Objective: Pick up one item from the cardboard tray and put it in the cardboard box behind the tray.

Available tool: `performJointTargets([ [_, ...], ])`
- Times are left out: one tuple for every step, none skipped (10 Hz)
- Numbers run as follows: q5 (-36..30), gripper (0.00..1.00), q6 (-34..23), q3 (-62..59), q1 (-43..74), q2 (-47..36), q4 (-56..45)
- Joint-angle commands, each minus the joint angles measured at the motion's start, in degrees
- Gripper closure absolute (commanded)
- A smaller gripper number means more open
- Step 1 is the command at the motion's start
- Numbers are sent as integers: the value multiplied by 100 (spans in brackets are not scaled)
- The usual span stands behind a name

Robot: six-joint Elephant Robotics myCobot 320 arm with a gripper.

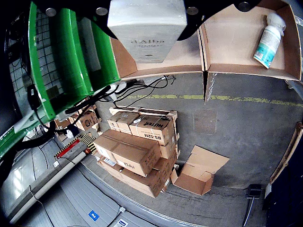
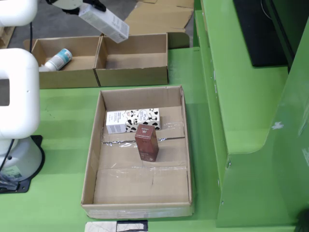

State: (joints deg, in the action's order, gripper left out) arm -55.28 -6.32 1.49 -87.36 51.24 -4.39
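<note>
In the fixed view from above, my gripper is shut on a long white box, held tilted in the air over the rear edge of the right-hand cardboard box behind the tray. The cardboard tray holds a cow-patterned carton and an upright brown box. In the view that rides on the gripper, the white box hangs from the gripper above that cardboard box.
The left cardboard box holds a white bottle, which the gripper's view shows too as the bottle. My white base stands left of the tray. A green raised structure lies right. Stacked cartons sit on the floor beyond the table.
</note>
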Motion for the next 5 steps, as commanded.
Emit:
performJointTargets([
  [69, 100, 2, -149, 645, 1498, 3371],
  [68, 100, -751, -149, 912, 1869, 3372],
  [68, 100, -522, -149, 1200, 2235, 3372],
  [68, 100, 45, -149, 1200, 2235, 3372],
  [68, 100, -147, -149, 1351, 2538, 3372],
])
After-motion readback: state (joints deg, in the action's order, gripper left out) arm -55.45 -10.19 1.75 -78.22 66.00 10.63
